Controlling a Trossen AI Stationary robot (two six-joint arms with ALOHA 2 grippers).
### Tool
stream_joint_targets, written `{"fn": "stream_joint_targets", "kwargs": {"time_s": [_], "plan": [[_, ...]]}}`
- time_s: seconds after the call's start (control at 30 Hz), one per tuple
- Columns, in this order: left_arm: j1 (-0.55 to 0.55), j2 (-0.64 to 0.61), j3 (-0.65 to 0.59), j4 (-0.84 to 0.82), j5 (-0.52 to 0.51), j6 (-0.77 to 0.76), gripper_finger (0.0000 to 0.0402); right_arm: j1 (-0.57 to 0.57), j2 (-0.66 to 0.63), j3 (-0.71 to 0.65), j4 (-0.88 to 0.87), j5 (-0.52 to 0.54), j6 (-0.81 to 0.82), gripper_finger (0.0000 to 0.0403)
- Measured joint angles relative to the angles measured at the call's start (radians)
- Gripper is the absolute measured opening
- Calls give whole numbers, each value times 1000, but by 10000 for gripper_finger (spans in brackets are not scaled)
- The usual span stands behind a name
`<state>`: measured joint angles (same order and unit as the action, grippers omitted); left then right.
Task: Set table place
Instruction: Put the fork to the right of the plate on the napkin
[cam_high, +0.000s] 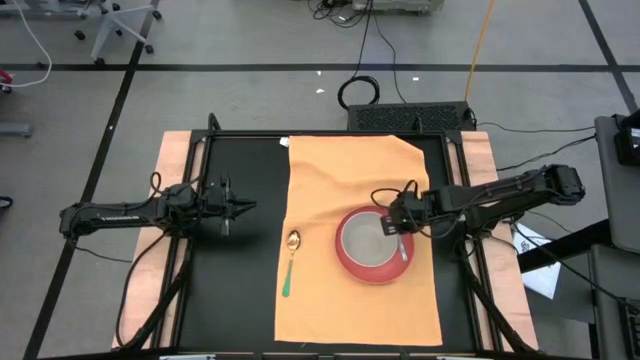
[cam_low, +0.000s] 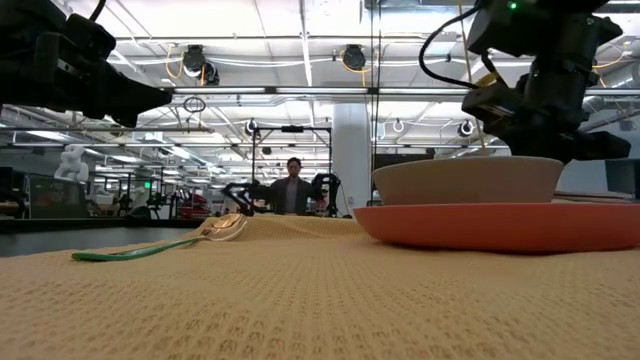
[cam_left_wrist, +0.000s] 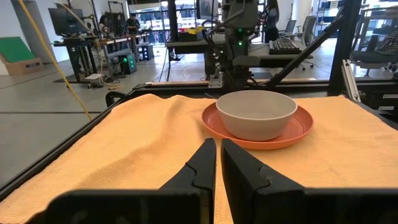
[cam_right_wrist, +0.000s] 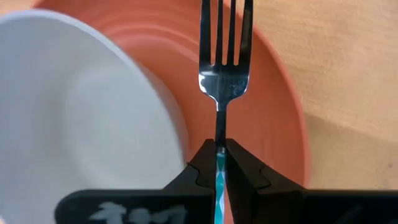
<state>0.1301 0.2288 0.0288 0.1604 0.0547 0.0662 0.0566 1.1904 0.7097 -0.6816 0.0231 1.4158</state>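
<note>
The table place, an orange-tan cloth mat (cam_high: 340, 200), lies flat on the black tabletop. On its right half a red plate (cam_high: 352, 262) rests, with a grey bowl (cam_high: 368, 238) standing in it. A spoon with a green handle (cam_high: 290, 262) lies on the mat left of the plate. My right gripper (cam_high: 393, 224) hangs over the plate's right part, shut on a fork (cam_right_wrist: 224, 62) with a teal handle. My left gripper (cam_high: 246, 207) stands shut over the bare tabletop left of the mat, with nothing in it. My right gripper pinches the fork's teal handle (cam_right_wrist: 220, 167) between its two fingers, close to where the metal neck begins. The fingers slant steeply down and lie along the fork. Its tines (cam_right_wrist: 225, 31) reach past the fingertips, over the plate's rim beside the bowl. Whether they touch the plate I cannot tell.
Bare mat lies in front of the plate (cam_high: 360, 310) and behind it (cam_high: 350, 165). Black tabletop (cam_high: 235, 270) stretches left of the mat. The low view looks into a room where a person (cam_low: 293, 190) stands far behind the table.
</note>
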Motion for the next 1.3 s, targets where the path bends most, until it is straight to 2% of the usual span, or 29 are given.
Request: {"fn": "stream_joint_targets", "kwargs": {"time_s": [1.03, 1.3], "plan": [[-1, 0, 0, 1, 0, -5, 31, 53, 3, 0, -76, 2, 38, 4], [-1, 0, 0, 2, 0, -11, 31, 55, 30, 0, -70, 45, 34, 4]]}}
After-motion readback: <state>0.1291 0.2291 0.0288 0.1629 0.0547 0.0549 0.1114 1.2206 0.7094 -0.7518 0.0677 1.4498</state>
